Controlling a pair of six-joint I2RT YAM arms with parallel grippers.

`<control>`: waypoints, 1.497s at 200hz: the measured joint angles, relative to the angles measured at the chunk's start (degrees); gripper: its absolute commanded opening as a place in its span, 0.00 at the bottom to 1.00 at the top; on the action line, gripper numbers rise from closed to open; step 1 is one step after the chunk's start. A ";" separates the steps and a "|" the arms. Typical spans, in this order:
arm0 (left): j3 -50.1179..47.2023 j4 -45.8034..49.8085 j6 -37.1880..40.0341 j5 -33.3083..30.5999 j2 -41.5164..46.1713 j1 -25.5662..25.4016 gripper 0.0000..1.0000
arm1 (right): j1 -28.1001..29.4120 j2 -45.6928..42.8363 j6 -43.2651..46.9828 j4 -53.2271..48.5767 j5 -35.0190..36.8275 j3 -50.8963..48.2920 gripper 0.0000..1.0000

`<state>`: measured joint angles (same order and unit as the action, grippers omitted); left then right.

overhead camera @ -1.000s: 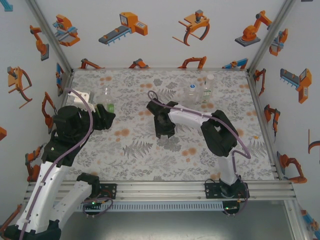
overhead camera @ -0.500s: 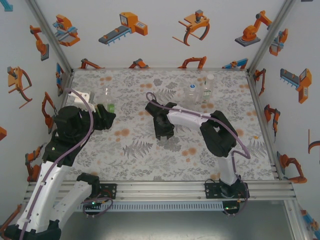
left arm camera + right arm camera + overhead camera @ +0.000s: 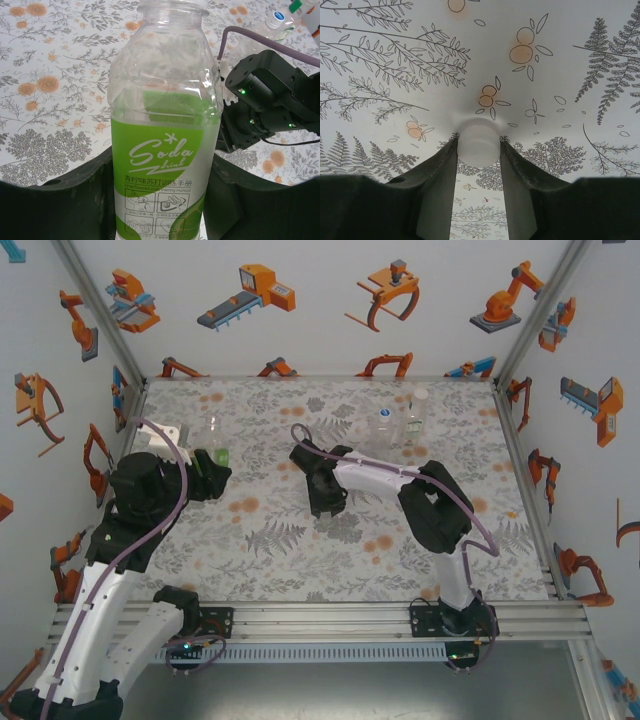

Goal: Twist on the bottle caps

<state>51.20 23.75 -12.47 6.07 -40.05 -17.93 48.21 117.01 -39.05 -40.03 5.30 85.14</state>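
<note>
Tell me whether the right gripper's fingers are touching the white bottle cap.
Touching. The right wrist view shows both fingers flush against the sides of the bottle cap, no gap visible.

Base of bottle (image 3: 165,150) cut off (bottom edge), mouth cropped above

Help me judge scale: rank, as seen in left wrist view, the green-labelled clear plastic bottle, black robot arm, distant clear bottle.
1. Green-labelled clear plastic bottle: largest, but nearest the camera.
2. Black robot arm.
3. Distant clear bottle: smallest, perhaps only through distance.
</note>
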 measured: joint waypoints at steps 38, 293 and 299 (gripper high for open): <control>0.00 -0.04 0.02 0.11 0.00 0.04 0.05 | 0.00 0.00 0.11 -0.02 0.20 0.00 0.31; 5.90 22.80 59.91 44.37 -13.11 -1.77 0.00 | -12.15 -41.72 49.81 17.11 -58.53 -8.37 0.11; 6.29 23.12 60.06 44.30 -13.29 -2.03 0.00 | -11.30 -41.68 51.41 16.26 -58.66 -7.34 0.10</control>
<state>57.49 46.87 47.59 50.37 -53.34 -19.97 36.91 75.33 12.36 -23.77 -53.36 77.80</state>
